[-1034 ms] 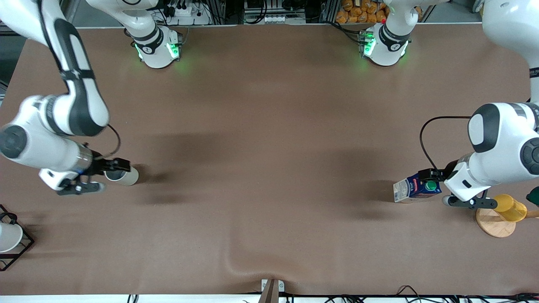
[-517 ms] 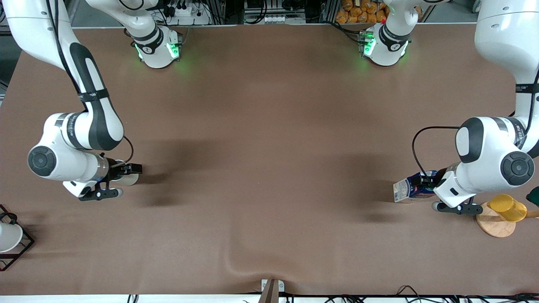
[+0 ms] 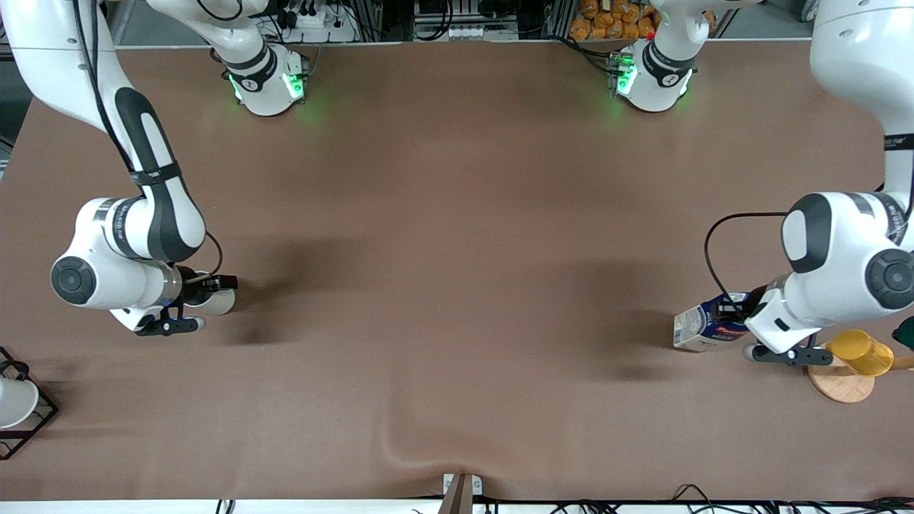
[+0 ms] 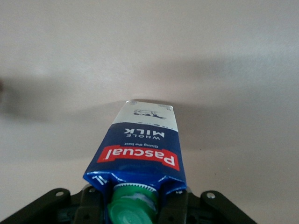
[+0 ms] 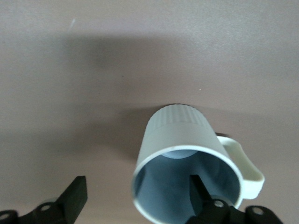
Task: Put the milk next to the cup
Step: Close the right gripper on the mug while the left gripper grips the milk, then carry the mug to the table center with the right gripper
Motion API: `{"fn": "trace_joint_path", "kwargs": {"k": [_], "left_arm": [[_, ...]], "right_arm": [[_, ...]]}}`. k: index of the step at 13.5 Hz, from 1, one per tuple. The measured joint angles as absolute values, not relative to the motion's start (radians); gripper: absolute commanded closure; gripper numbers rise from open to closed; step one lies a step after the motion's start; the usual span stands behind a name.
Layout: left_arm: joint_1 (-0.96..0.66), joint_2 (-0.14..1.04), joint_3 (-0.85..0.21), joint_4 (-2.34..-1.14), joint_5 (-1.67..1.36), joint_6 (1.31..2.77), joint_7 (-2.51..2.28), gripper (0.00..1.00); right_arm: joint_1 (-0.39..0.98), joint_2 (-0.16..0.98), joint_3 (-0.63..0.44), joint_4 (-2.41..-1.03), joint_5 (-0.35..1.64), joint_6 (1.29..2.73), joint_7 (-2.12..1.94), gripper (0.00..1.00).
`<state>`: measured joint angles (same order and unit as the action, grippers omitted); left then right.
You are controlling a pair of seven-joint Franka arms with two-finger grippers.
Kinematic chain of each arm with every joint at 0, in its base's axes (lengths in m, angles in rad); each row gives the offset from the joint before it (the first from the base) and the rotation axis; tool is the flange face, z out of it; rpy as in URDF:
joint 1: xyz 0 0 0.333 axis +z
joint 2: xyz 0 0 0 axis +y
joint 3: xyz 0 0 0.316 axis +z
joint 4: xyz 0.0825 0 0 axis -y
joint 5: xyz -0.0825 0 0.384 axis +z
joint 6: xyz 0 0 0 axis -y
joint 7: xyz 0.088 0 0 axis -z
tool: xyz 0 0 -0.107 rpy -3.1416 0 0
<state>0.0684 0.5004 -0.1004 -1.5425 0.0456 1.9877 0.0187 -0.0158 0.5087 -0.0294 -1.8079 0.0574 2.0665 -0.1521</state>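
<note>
The milk (image 3: 696,327), a dark blue carton with a red band and whitish base, stands upright at the left arm's end of the table. My left gripper (image 3: 728,310) is shut on its top, a finger on each side of the green cap (image 4: 133,207); the carton (image 4: 145,140) reaches away from the jaws. The light grey cup (image 3: 220,303) stands at the right arm's end. My right gripper (image 3: 211,291) is open at its rim. In the right wrist view one finger is inside the cup (image 5: 180,126) and the other outside, the gripper (image 5: 138,196) straddling the wall.
A yellow cup (image 3: 860,351) hangs on a wooden mug stand with a round base close to the left gripper, nearer the front camera. A white cup in a black wire frame (image 3: 14,403) sits at the right arm's end. The table cover has a fold (image 3: 400,450) near the front edge.
The right arm came down and its gripper moved onto the cup's rim. The left gripper came down onto the carton's top, and the carton shifted slightly toward the left arm's end.
</note>
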Motion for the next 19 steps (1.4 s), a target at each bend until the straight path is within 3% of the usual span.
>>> {"fn": "trace_joint_path", "kwargs": {"k": [1, 5, 9, 13, 15, 17, 19], "left_arm": [[0.074, 0.475, -0.099, -1.541, 0.046, 1.962, 0.008, 0.65], [0.084, 0.38, -0.095, -1.541, 0.046, 1.893, -0.025, 0.65], [0.103, 0.357, -0.089, -1.541, 0.046, 1.849, -0.025, 0.65], [0.115, 0.355, -0.09, -1.545, 0.046, 1.837, -0.025, 0.65], [0.115, 0.343, -0.093, -1.544, 0.046, 1.811, -0.025, 0.65], [0.116, 0.33, -0.093, -1.544, 0.046, 1.802, -0.025, 0.65], [0.125, 0.325, -0.093, -1.544, 0.046, 1.801, -0.025, 0.65]], "right_arm": [[-0.02, 0.516, -0.03, -1.809, 0.057, 2.081, -0.154, 1.0], [-0.026, 0.539, -0.029, -1.809, 0.057, 2.118, -0.156, 1.0], [0.029, 0.534, -0.007, -1.766, 0.058, 2.122, -0.19, 1.0], [0.199, 0.511, 0.091, -1.668, 0.059, 2.126, -0.216, 1.0], [0.351, 0.516, 0.115, -1.576, 0.057, 2.136, -0.215, 1.0], [0.513, 0.562, 0.112, -1.487, 0.036, 2.191, -0.212, 0.95], [0.605, 0.63, 0.109, -1.448, -0.052, 2.295, -0.21, 0.97]]}}
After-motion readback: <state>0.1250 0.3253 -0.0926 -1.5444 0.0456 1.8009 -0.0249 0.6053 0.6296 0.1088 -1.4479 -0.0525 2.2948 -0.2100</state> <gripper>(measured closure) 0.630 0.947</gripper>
